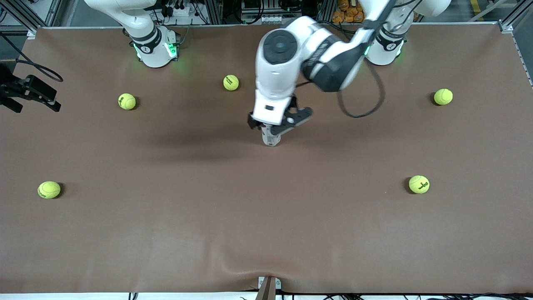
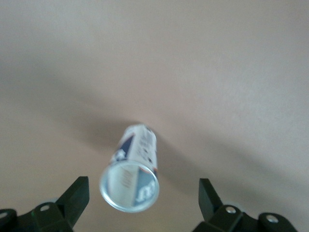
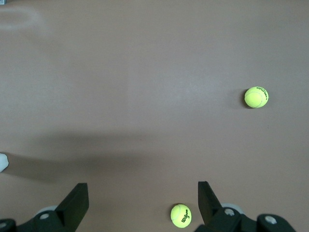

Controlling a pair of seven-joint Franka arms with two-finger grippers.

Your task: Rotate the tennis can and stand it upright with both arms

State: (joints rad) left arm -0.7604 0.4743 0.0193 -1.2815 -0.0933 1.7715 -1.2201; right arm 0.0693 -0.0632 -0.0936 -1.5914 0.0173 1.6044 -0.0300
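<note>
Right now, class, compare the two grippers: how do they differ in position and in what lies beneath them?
The left gripper hangs over the table's middle, directly above the upright tennis can; the right gripper is up over bare table with only tennis balls below. The left gripper's fingers are well above the can without touching it; nothing sits between the right gripper's fingers. Both are open and hold nothing.

Light fell evenly and fairly brightly from overhead on the brown table [image 1: 166, 233], without glare. A broad soft shadow lay on the cloth beside the tennis can [image 1: 271, 137], toward the right arm's end. Each tennis ball [image 1: 126, 101] cast a small dark shadow. The left arm [image 1: 291, 62] looked slightly motion-blurred. The left wrist view was hazy, the can [image 2: 133, 169] soft; the right wrist view was sharper, with a long dim shadow band.
</note>
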